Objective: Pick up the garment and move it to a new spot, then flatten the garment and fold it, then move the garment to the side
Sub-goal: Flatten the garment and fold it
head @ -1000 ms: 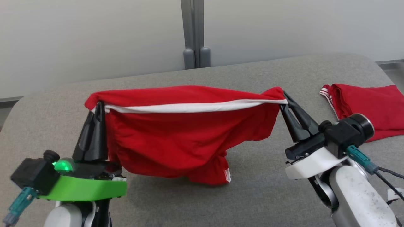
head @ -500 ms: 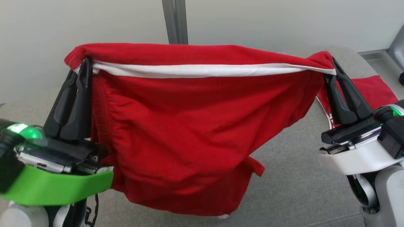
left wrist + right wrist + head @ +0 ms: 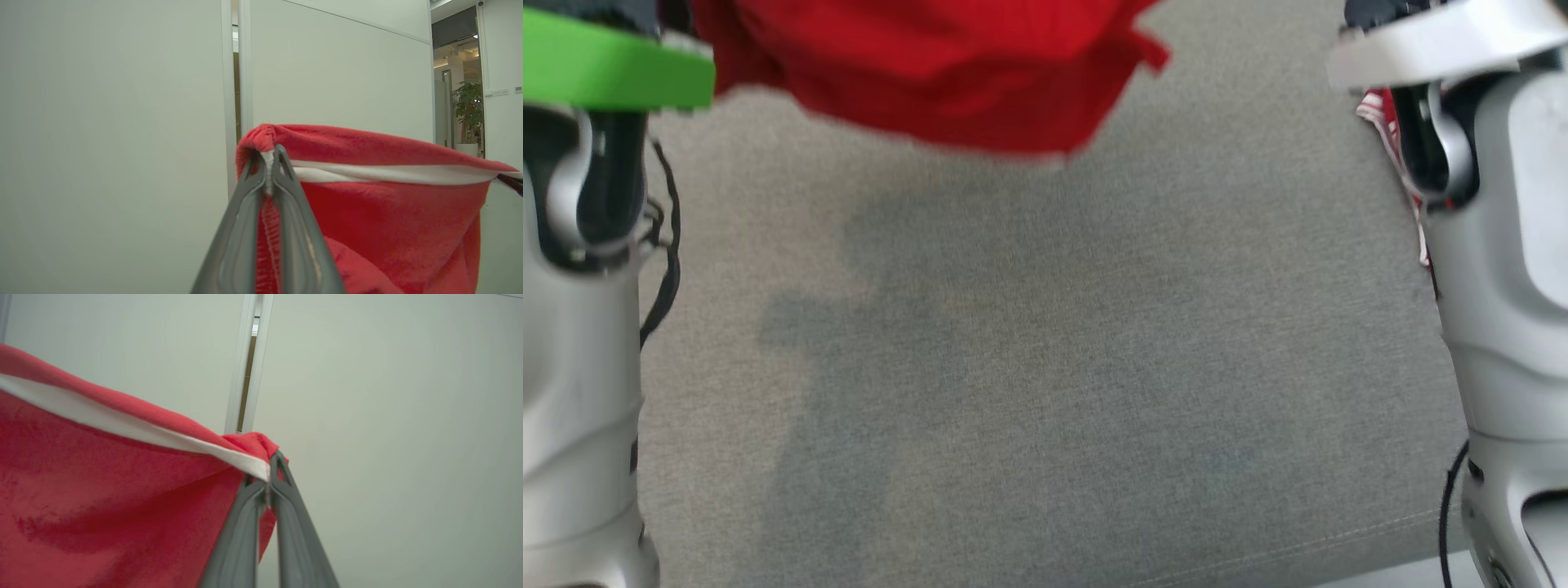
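Garment [image 3: 947, 73] now off gray surface [image 3: 1045, 367] vs. prev.

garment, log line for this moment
step: pick up | garment: held up, top edge stretched | left gripper: shut on corner | right gripper: shut on corner

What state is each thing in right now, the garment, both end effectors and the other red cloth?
Garment: lifted, stretched between both end effectors, apparently clear of the gray surface.
Left end effector: shut on the garment's white-banded edge.
Right end effector: shut on that edge's other end.
Other red cloth: lying on the surface, mostly hidden behind the right arm.
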Motion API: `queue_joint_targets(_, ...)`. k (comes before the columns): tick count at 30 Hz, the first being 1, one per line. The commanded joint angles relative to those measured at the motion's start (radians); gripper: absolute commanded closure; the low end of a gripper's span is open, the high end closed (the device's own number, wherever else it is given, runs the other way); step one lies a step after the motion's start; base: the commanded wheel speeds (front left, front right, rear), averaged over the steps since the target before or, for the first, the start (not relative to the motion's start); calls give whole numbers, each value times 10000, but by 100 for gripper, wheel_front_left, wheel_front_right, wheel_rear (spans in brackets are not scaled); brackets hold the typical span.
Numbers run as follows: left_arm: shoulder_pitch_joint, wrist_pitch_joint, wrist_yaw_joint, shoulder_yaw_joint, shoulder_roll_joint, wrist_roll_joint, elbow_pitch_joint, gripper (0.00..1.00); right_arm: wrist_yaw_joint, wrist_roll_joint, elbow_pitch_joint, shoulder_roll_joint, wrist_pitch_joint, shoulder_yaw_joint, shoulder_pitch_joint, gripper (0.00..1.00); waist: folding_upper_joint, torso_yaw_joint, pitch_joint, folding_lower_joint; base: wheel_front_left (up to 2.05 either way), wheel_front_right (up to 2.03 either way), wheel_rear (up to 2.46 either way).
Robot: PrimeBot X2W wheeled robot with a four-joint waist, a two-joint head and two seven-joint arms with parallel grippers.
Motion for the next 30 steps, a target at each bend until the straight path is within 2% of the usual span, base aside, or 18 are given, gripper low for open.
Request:
queue_joint_targets(1, -385, -307, -18, 16, -106, 66, 518, 100, -16, -243, 385, 196, -290, -18, -305, 100, 0, -121, 1283, 0, 0, 0, 0)
queue_joint_targets(4, -645, -905, -63, -49, -386, -135, 1605, 100, -16, -575, 1161, 529, -693, 129, -527, 100, 0, -168, 1493, 0, 0, 0, 0)
queue_joint_targets(8, 106, -1455, -106, -426, -419, -208, 2744, 100, -16, -682, 2365, 713, -958, 557, 75, 100, 0, -222, 1743, 0, 0, 0, 0)
queue_joint_targets(12, 1215, -2028, -156, -886, -481, -397, 3373, 100, -16, -439, 3228, 822, -1135, 830, 804, 100, 0, -298, 1883, 0, 0, 0, 0)
queue_joint_targets(15, 2112, -2422, -176, -1054, -593, -700, 3400, 100, -16, -257, 3371, 807, -1194, 850, 1416, 100, 0, -276, 1806, 0, 0, 0, 0)
queue_joint_targets(21, 3857, -2877, -167, -986, -674, -1011, 2654, 100, -16, 127, 2210, 523, -1187, 602, 2968, 100, 0, -128, 1233, 0, 0, 0, 0)
queue_joint_targets(26, 5456, -2981, -76, -680, -783, -1016, 1319, 100, -16, 229, 1002, 346, -1182, 315, 4441, 100, 0, -63, 353, 0, 0, 0, 0)
queue_joint_targets(30, 6759, -2998, 156, -733, -978, -851, -3, 100, -16, 57, -53, 273, -1185, 113, 5732, 100, 0, -50, -464, 0, 0, 0, 0)
